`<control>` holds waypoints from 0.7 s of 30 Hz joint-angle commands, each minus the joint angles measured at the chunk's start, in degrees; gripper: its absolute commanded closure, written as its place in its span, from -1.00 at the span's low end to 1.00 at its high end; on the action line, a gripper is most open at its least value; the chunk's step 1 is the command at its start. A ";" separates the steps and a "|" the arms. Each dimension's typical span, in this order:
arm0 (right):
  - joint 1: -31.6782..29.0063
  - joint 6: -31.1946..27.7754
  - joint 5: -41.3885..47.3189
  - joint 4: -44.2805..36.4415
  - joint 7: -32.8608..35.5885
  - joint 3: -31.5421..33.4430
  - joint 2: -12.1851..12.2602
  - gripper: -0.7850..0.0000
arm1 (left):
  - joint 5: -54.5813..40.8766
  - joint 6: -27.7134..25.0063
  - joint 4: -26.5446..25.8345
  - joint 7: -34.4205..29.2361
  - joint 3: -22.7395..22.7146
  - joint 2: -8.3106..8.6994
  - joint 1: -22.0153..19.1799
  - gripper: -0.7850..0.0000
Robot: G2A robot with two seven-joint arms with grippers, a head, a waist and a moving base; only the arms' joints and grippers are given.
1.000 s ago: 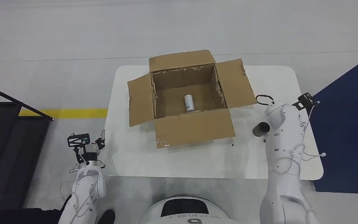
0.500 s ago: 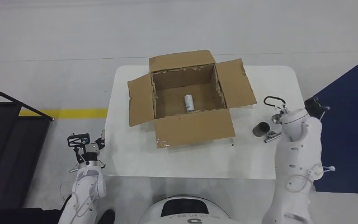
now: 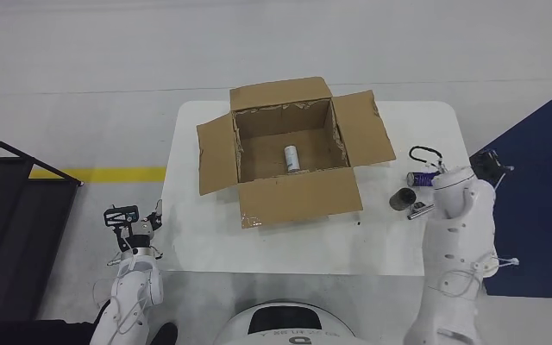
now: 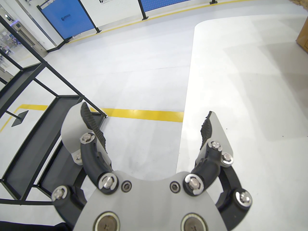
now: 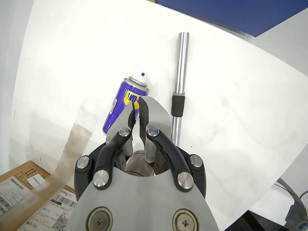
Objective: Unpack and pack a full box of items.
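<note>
An open cardboard box [image 3: 263, 203] stands in the middle of the white table [image 3: 285, 250], flaps spread, with a small white can [image 3: 291, 158] lying on its floor. To the right of the box lie a blue spray can [image 3: 421, 178] [image 5: 119, 108], a metal rod [image 3: 420, 210] [image 5: 181, 68], a dark cylinder [image 3: 399, 200] and a black carabiner [image 3: 424, 156]. My right gripper [image 5: 140, 103] is shut and empty, just above the spray can and beside the rod. My left gripper [image 4: 146, 114] [image 3: 134, 217] stands open and empty over the floor, off the table's left edge.
A black metal rack [image 3: 26, 224] [image 4: 36, 126] stands on the floor left of my left arm. A corner of the box [image 5: 21, 183] with labels lies to the left of my right wrist. Bare tabletop lies in front of the box and along the right edge.
My right arm has drawn back toward the table's right edge, uncovering the metal rod; the blue spray can has since come to lie on its side there. The left arm has not moved.
</note>
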 commanded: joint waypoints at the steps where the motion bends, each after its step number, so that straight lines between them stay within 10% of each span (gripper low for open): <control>1: 0.98 0.76 -0.66 2.00 -0.74 -0.97 -0.14 -0.11 | 0.00 0.00 0.00 0.00 0.00 0.00 0.00 -1.00; 5: 3.15 2.87 -2.81 6.00 -2.85 -2.95 -0.49 -0.31 | 0.00 0.00 0.00 0.00 0.00 0.00 0.00 -1.00; 21: 11.75 7.08 -7.55 21.81 -7.06 -5.58 -1.88 0.01 | 0.00 0.00 0.00 0.00 0.00 0.00 0.00 -1.00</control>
